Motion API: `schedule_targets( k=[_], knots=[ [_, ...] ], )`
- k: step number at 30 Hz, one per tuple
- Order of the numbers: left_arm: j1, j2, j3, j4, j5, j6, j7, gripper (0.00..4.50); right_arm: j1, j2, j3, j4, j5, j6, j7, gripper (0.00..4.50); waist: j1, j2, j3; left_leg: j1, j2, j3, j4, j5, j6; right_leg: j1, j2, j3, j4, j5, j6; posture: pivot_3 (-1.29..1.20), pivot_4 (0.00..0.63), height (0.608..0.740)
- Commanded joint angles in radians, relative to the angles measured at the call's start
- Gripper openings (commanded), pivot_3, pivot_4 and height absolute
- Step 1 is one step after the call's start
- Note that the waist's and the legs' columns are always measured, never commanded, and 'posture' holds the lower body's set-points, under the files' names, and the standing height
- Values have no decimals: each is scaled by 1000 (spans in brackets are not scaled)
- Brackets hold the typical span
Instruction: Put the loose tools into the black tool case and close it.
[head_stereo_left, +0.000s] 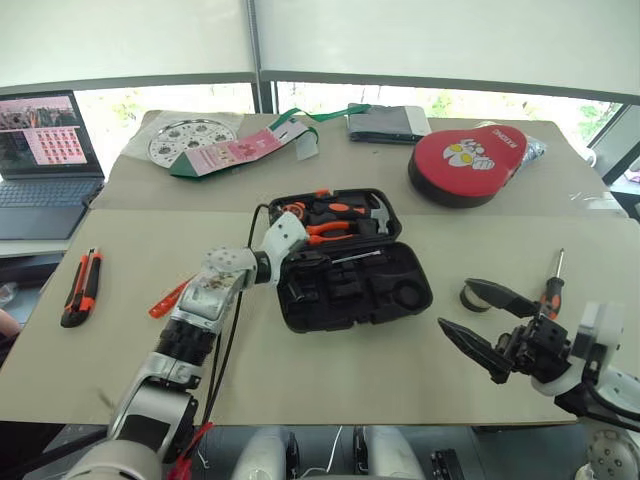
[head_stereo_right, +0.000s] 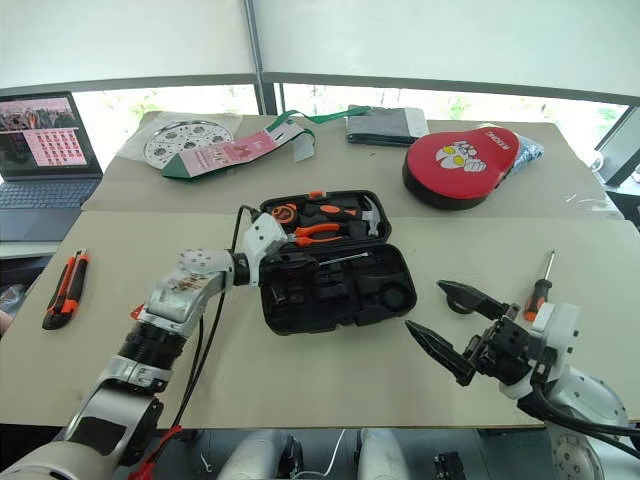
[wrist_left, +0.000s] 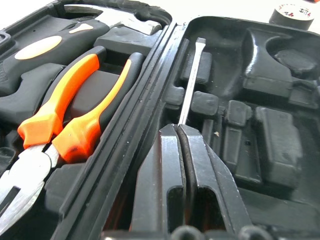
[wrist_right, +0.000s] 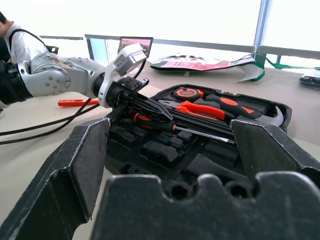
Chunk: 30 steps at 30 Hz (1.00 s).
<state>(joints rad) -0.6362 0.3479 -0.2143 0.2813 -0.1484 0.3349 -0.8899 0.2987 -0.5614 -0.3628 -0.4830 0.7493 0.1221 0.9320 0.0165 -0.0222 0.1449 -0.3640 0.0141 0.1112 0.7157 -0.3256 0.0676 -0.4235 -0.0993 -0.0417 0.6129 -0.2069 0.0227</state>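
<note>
We seat the screwdriver (wrist_left: 189, 82) flat in its slot near the hinge of the black tool case (head_stereo_left: 350, 290) at the desk's (head_stereo_left: 400, 370) centre, the left end effector (wrist_left: 179, 131) shut on its handle end. The right end effector (head_stereo_left: 485, 322) hangs open. The case is matte black, lid flat.

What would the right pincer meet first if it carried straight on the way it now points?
Probably the black tool case. The right pincer, open, aims across the table at its near open half, with bare table between them. The small tape roll seems to lie just beside that line, though depth is unclear.
</note>
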Motion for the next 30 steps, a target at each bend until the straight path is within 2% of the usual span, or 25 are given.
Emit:
schedule_targets(
  k=[1,11,13,15,16,17,21,27,28,30],
  knots=[
    [-11,-8,-23,14,31,-9,9,13,-1,4,-10,-25,3,-8,-8,4500,1,0,0,0,0,0,0,0,0,0,0,0,0,0,0,0,150,740],
    [-21,8,-120,22,85,171,-30,13,5,-1,-20,-26,-12,1,-45,4500,3,2,-5,3,0,0,0,0,0,3,0,0,0,0,0,0,150,740],
    [-18,3,-99,21,87,111,-8,13,4,3,-32,-23,-17,-2,-68,4500,3,2,-7,3,0,0,0,0,1,3,0,0,0,0,0,0,150,740],
    [-7,-26,-12,8,24,1,5,13,9,12,-55,-23,-29,-13,-99,4500,2,2,-7,4,0,0,0,0,1,4,0,1,0,0,0,0,150,740],
    [0,-39,33,-7,-17,-43,-1,414,12,16,-69,-24,-35,-20,-116,4500,3,2,-7,4,0,0,0,0,1,3,-1,1,0,0,0,0,150,740],
    [15,-40,79,-35,-67,-98,-35,609,23,18,-90,-28,-24,-16,-126,4500,3,2,-7,3,0,0,0,0,1,3,-1,1,0,0,0,0,150,740],
    [115,44,209,-121,-219,-242,-223,2056,101,22,-201,-29,-8,-18,-145,4500,-3,2,-7,-2,0,0,0,0,0,-3,-4,0,1,0,0,0,150,740],
    [329,253,334,-204,-357,-336,-504,4290,258,74,-381,36,-112,-13,-276,4500,-7,4,-8,3,0,1,-3,0,-1,0,-6,-1,0,-1,-1,0,150,740],
    [352,272,346,-214,-373,-336,-521,4457,276,81,-398,43,-111,-11,-279,4500,-4,4,-7,3,0,1,-3,0,0,0,-6,-1,0,-1,-1,0,150,740],
    [402,306,378,-237,-414,-338,-567,4457,319,96,-423,41,-99,21,-309,4500,2,4,-7,2,0,1,-3,-2,2,0,-8,-2,0,-1,-1,0,150,740]
  ],
)
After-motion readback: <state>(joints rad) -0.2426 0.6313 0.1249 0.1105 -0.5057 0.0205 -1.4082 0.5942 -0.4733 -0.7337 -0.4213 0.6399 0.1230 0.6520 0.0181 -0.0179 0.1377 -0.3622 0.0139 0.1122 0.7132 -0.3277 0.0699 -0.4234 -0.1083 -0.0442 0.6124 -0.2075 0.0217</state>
